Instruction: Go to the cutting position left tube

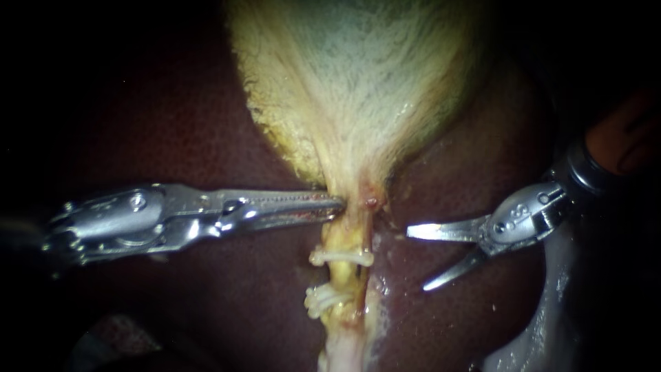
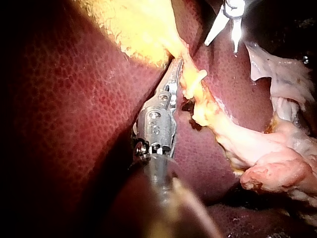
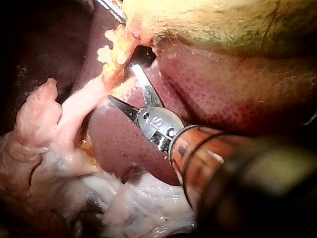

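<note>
Gallbladder (image 1: 351, 83) in the endoscope view: pale yellow, tapering from the upper middle of the frame down to a narrow neck at centre, with dark red liver (image 1: 172, 124) on both sides. Below the neck, a yellowish tube (image 1: 344, 279) running to the lower middle edge, crossed by two white clips (image 1: 341, 257), one just under the other. Cannot tell a left tube from a right one; only a single clipped strand made out.

Left instrument (image 1: 335, 205): in from the left edge, lying level, jaws clamped on the left edge of the gallbladder's neck, just above the upper clip.

Right instrument (image 1: 416, 260): in from the right edge, two slim blades spread wide, gripping nothing, tips pointing left, level with the clips, near the tube but apart from it.

Left wrist view: left instrument (image 2: 176, 69) gripping the neck, one clip just beside the jaws, the other instrument's spread blades further ahead.

Right wrist view: right instrument (image 3: 121, 82) with blades apart, just short of the clipped strand; one tip very close, contact impossible to judge.
</note>
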Controlling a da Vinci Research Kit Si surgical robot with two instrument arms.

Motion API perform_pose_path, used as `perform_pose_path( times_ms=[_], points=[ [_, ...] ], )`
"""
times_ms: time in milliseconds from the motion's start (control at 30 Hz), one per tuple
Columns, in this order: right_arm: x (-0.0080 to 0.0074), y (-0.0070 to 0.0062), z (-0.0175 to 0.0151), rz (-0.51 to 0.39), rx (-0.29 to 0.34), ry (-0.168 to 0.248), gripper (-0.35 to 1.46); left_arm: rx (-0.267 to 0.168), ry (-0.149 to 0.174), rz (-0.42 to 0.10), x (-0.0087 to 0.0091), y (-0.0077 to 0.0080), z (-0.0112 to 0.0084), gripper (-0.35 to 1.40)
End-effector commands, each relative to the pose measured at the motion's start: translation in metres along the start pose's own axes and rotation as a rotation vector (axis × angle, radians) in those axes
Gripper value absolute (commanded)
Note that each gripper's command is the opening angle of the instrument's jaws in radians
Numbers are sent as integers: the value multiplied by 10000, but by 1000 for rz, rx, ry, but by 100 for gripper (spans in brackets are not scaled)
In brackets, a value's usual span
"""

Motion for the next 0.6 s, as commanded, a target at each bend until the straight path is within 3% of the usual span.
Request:
perform_pose_path(
  times_ms=[33, 167, 267, 433, 600],
  points=[
    [0, -1, 2, -1, 18, 8, 143, 0, 0, 0, -1, -2, -2, -16],
    [2, -12, 17, 28, 59, 30, 143, 6, 1, -5, -2, -7, -16, -16],
    [4, -28, 41, 87, 94, 44, 143, 12, -1, -6, -2, -6, -40, -16],
    [8, -56, 79, 176, 160, 61, 142, -30, -13, -16, -8, 9, -89, -16],
    [6, -71, 109, 243, 203, 64, 138, -59, -31, -36, -21, 21, -123, -15]
  ],
)
